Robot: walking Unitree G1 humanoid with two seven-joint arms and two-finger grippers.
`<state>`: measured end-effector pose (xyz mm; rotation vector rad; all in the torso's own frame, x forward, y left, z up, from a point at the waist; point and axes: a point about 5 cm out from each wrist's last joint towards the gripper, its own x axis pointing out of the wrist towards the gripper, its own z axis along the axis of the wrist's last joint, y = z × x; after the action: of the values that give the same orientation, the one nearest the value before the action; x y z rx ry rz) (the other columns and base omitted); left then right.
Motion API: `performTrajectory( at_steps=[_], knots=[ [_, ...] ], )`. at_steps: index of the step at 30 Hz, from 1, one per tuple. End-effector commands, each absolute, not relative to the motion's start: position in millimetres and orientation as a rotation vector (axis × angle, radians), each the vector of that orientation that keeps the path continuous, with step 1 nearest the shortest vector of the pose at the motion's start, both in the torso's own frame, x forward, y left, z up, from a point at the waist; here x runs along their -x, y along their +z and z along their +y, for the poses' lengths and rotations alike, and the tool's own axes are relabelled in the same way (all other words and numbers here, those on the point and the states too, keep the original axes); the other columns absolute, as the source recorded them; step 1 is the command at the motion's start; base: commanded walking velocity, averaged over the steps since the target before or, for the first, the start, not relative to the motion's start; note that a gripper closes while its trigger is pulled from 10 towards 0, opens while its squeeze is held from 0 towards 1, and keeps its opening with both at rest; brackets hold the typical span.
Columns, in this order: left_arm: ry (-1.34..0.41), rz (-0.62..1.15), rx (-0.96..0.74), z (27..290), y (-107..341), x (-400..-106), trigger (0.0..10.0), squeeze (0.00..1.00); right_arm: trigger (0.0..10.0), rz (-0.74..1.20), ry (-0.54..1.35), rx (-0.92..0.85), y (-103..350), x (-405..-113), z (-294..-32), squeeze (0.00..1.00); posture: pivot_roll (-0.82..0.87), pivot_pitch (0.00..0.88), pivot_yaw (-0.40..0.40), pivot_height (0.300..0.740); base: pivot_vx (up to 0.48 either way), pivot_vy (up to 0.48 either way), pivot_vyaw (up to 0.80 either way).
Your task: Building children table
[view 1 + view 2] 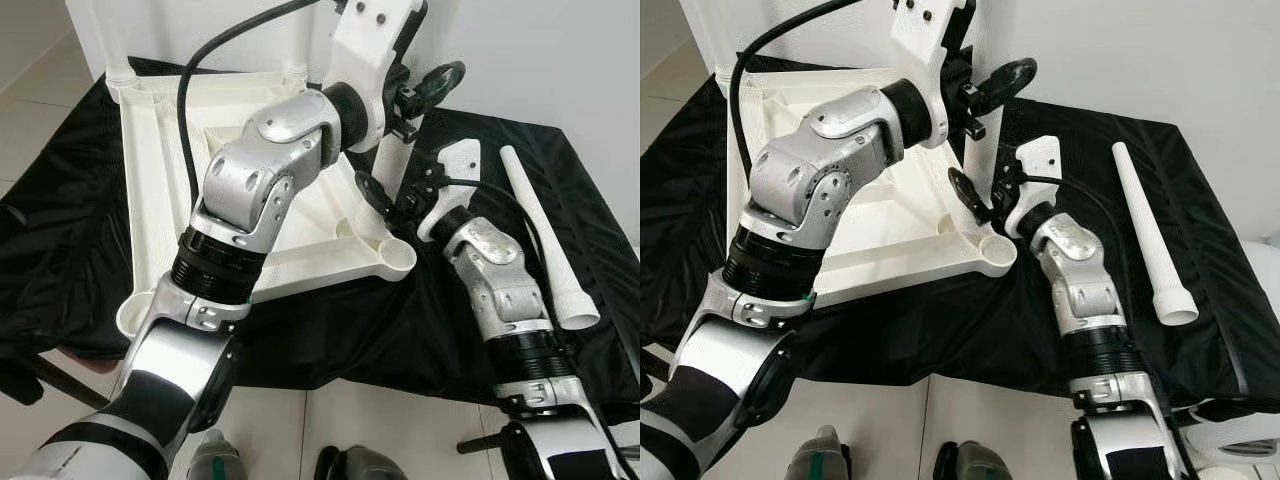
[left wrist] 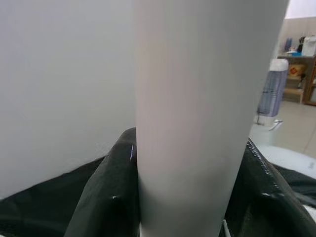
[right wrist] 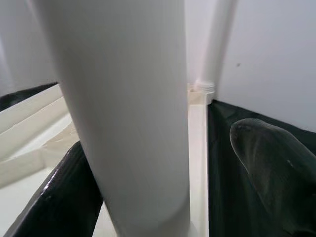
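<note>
My left claw (image 1: 425, 95) clamps the upright leg (image 2: 192, 123) — not yet in the tabletop (image 1: 160, 140) socket; right claw (image 1: 385, 200) open around it, low. Spare leg (image 1: 545, 235) lies right.

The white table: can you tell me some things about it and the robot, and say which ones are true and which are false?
1. The white table top lies upside down on a black cloth. True.
2. One loose table leg lies on the cloth at the robot's right. True.
3. The loose leg is red. False: it is white.
4. The left gripper has its fingers around an upright white leg. True.
5. The right gripper is far from the table, doing nothing. False: it is at the same upright leg, lower down, one finger on each side.
6. The near corner socket already has a leg in it. False: it is empty.
</note>
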<state>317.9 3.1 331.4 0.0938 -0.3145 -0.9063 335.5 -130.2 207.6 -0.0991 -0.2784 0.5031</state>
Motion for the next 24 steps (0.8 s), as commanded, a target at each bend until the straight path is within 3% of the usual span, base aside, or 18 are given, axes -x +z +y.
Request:
performTrajectory(
  at_steps=[1,9,24],
  knots=[
    [-0.798,-0.335,-0.111,4.9,333.2,-320.2,10.0,0.00,10.0,-0.304,0.455,0.109,210.5,-333.9,-136.0,0.00,0.10,0.018,-0.125,0.740,0.000,0.000,0.00],
    [-0.687,-0.363,-0.143,6.9,331.9,-323.5,10.0,0.00,10.0,-0.320,0.295,0.088,207.8,-329.7,-112.1,0.00,0.10,0.023,-0.129,0.740,0.000,0.000,0.00],
    [-0.631,-0.393,-0.127,8.5,338.7,-329.2,10.0,0.00,10.0,-0.275,-0.010,0.095,199.1,-337.7,-103.3,0.00,0.10,0.039,-0.128,0.740,0.000,0.000,0.00]
  ],
)
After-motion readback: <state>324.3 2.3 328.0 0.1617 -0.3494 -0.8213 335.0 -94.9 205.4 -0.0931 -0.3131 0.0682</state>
